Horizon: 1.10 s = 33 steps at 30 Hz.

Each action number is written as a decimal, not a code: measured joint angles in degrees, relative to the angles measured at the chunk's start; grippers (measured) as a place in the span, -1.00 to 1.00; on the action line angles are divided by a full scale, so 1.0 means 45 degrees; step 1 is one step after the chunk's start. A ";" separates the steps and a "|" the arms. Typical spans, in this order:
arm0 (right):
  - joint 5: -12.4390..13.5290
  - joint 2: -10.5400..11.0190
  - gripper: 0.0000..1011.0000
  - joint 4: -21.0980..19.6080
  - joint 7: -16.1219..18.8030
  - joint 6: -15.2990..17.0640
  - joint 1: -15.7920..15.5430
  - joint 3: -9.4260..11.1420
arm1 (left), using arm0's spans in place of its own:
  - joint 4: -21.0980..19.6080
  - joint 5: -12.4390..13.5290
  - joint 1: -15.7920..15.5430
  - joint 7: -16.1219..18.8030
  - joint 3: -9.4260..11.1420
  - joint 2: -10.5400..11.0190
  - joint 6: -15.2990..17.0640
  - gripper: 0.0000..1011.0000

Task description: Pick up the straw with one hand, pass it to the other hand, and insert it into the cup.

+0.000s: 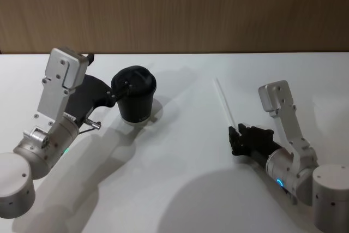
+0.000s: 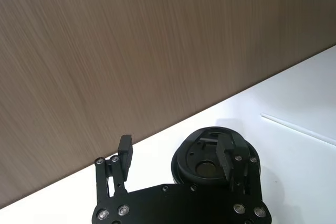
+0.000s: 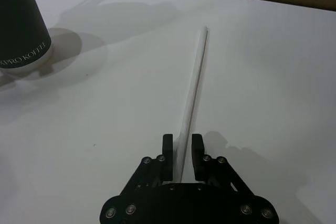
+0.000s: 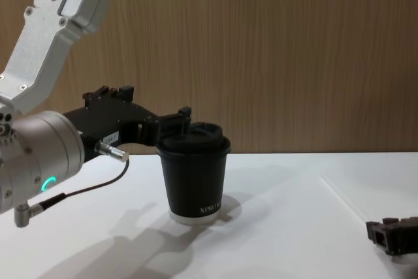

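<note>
A black cup [image 1: 135,99] stands upright on the white bench [image 1: 180,189], its domed lid [image 1: 134,80] on, while the straw [image 1: 224,103] lies flat on the bench well to the cup's right, apart from it and pointing away toward the wood-panelled wall [image 1: 174,9]. The left tool [image 1: 112,94], on a silver wrist, hangs released at the level of the lid on the cup's left side. In the left wrist view its two fingers [image 2: 125,150] are spread wide, one clear of the cup [image 2: 202,163] and the other lying over the lid's edge, with the straw [image 2: 299,128] seen as a thin line beyond. From the chest, the left tool [image 4: 173,122] reaches in level from the left, and its tip meets the top of the cup [image 4: 194,174]. The right tool [image 1: 240,137] sits low on the bench at the straw's near end. In the right wrist view the straw [image 3: 194,82] runs straight out from the right tool [image 3: 182,153], with the cup [image 3: 21,24] and its white lettering off to one side. The right tool is not yet clenched on the straw. In the chest view the straw [image 4: 339,194] shows as a faint line on the bench leading to the right tool [image 4: 392,234] at the lower right corner.
</note>
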 joint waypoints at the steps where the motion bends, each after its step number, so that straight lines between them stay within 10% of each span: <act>1: 0.0000 -0.0001 -0.56 0.0007 0.0009 0.0000 0.0000 0.0001 | 0.0000 0.0000 0.0000 0.0000 0.0000 0.0000 0.0000 0.98; 33: -0.0032 -0.0346 -1.00 -0.0219 0.0391 -0.1212 -0.0247 0.0509 | 0.0000 0.0000 0.0000 0.0000 -0.0001 0.0000 0.0000 0.98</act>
